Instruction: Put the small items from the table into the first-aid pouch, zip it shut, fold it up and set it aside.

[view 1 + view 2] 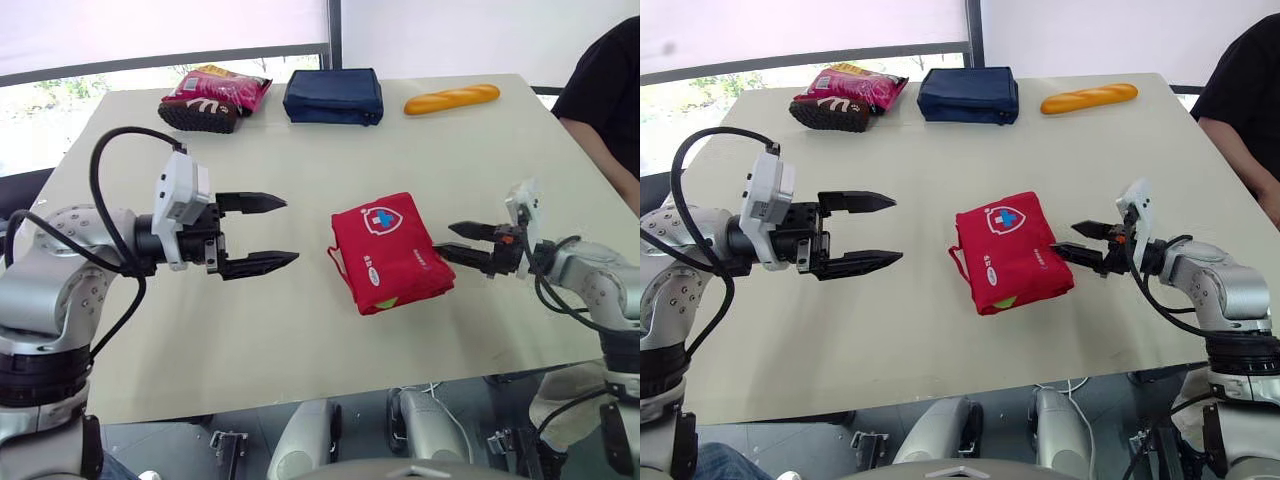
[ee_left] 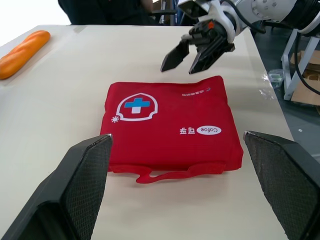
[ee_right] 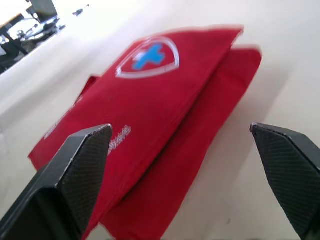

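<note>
pouch point(image 1: 390, 250) red, white shield, blue cross, white lettering | bag point(image 1: 333, 96) navy | loaf point(image 1: 452, 98) golden-orange | packet point(image 1: 222, 88) pink | table point(image 1: 300, 320) beige

I saw beige tabletop point(image 1: 300, 330) w/ red first-aid pouch point(image 1: 390, 250) folded mid. Far edge, L to R: snack pkt point(image 1: 215, 95), navy bag point(image 1: 333, 96), bread loaf point(image 1: 452, 98).

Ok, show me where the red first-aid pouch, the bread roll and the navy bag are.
red first-aid pouch point(image 1: 390, 252), left eye view, middle of its folded top face.
bread roll point(image 1: 452, 99), left eye view, middle of its crust.
navy bag point(image 1: 333, 97), left eye view, centre of its top panel.
</note>
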Robot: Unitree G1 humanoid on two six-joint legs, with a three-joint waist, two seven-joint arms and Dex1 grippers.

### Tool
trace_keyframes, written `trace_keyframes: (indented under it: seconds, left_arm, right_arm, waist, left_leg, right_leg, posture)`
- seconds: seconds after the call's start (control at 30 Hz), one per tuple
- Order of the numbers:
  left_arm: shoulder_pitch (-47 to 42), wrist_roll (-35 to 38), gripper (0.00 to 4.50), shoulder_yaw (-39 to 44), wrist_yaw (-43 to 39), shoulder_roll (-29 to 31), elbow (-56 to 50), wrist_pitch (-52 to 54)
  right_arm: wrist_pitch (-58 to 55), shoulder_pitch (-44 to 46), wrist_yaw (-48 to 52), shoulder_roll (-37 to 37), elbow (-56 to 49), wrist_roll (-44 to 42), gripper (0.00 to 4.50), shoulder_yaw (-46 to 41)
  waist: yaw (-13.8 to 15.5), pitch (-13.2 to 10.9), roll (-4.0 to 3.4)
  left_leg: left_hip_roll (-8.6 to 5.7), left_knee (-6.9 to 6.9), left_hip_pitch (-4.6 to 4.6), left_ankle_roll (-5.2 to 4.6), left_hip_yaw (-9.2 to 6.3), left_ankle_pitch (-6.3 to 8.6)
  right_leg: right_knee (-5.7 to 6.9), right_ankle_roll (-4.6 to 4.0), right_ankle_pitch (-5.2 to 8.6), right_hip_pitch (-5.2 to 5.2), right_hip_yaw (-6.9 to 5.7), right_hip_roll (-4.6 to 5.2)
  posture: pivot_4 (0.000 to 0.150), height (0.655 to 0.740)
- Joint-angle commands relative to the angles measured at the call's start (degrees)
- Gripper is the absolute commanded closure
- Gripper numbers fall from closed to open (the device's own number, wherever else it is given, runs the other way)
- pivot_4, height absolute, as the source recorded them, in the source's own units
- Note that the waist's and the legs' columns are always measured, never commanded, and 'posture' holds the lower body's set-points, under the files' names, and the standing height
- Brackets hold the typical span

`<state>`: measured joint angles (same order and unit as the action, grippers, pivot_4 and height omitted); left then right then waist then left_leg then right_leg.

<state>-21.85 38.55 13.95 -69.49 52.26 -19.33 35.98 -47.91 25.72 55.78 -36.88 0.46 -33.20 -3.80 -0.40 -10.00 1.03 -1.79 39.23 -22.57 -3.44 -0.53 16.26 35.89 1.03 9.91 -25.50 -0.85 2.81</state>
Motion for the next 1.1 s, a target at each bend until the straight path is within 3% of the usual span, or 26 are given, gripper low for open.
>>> trace_keyframes:
  seconds: [0.03, 0.27, 0.33, 0.37, 0.43, 0.57, 0.67, 1.0, 1.1]
  left_arm:
    - [-2.1, 2.3, 0.0, 0.2, 0.7, 1.0, -3.0, 0.5]
    - [-4.0, 4.3, 0.0, -0.6, 2.4, 0.8, -4.8, 1.7]
    - [-4.1, 4.5, 0.0, -0.7, 2.8, 0.8, -4.9, 1.5]
    - [-4.1, 4.6, 0.0, -0.6, 2.9, 0.9, -4.9, 1.5]
    - [-4.1, 4.7, 0.0, -0.5, 3.0, 1.0, -5.0, 1.4]
    - [-5.2, 4.9, 0.0, -1.2, 3.7, 0.6, -4.9, 1.4]
    - [-6.1, 4.9, 0.0, -1.6, 4.5, -0.1, -4.6, 1.2]
    - [-13.3, 4.5, 0.0, -4.1, 9.0, -3.7, -2.2, 0.9]
    - [-15.3, 4.1, 0.0, -4.9, 10.1, -4.7, -1.0, 1.0]
  right_arm:
    - [-1.9, 1.0, -2.3, 0.7, -0.3, 1.9, 0.02, 3.2]
    - [-7.4, 1.3, -2.4, 3.1, 0.4, 0.2, 0.02, 5.6]
    - [-9.3, 1.3, -2.9, 3.9, -0.2, -1.2, 0.44, 5.1]
    - [-10.1, 1.3, -3.0, 4.2, -0.6, -1.8, 0.68, 4.8]
    - [-11.3, 1.5, -3.9, 5.0, -1.3, -3.0, 1.57, 3.6]
    - [-11.2, 4.2, -11.5, 9.6, 2.9, -5.0, 3.77, -4.4]
    - [-6.4, 8.1, -20.1, 13.7, 8.9, -5.1, 4.47, -12.5]
    - [16.8, 17.7, -48.4, 16.9, 28.8, -1.7, 4.49, -31.6]
    - [19.5, 17.6, -48.1, 16.2, 32.5, -0.7, 4.49, -31.4]
  waist:
    - [0.0, 0.0, 0.0]
    - [-0.2, 0.0, 0.01]
    - [-0.2, 0.0, 0.01]
    - [-0.3, 0.0, 0.01]
    - [-0.3, 0.0, 0.01]
    - [-0.3, 0.0, 0.01]
    - [-0.2, 0.0, -0.01]
    - [0.6, 0.0, -0.04]
    - [0.0, 0.0, -0.04]
  left_leg:
    - [0.0, 0.0, -0.01, 0.0, 0.01, 0.0]
    - [0.0, 0.0, 0.01, 0.01, 0.02, -0.01]
    - [0.02, 0.0, 0.01, 0.01, 0.01, -0.01]
    - [0.02, 0.0, 0.01, 0.01, 0.02, -0.01]
    - [0.03, 0.0, 0.01, 0.01, 0.02, -0.01]
    - [0.04, 0.01, 0.01, 0.02, 0.02, -0.01]
    - [0.02, 0.03, 0.0, 0.04, 0.03, -0.02]
    - [-0.08, -0.01, -0.1, 0.06, 0.05, -0.04]
    - [-0.06, -0.01, -0.09, 0.07, 0.1, -0.05]
  right_leg:
    - [0.0, 0.0, 0.0, 0.0, 0.0, 0.0]
    - [0.0, 0.0, 0.0, 0.0, 0.02, -0.05]
    - [0.0, 0.0, 0.0, 0.0, 0.02, -0.07]
    - [0.0, 0.0, 0.0, 0.0, 0.02, -0.08]
    - [0.0, 0.0, 0.0, 0.0, 0.02, -0.1]
    - [0.0, 0.01, 0.0, 0.0, 0.03, -0.12]
    - [0.01, 0.01, -0.01, 0.0, 0.04, -0.14]
    - [0.05, 0.01, -0.02, -0.1, 0.07, -0.12]
    - [0.08, 0.0, -0.02, -0.13, 0.12, -0.12]
  posture:
    - [0.15, 0.7397]
    - [0.15, 0.7397]
    - [0.15, 0.7397]
    - [0.15, 0.7397]
    - [0.15, 0.7397]
    - [0.15, 0.7397]
    - [0.15, 0.7397]
    - [0.15, 0.7397]
    - [0.15, 0.7397]
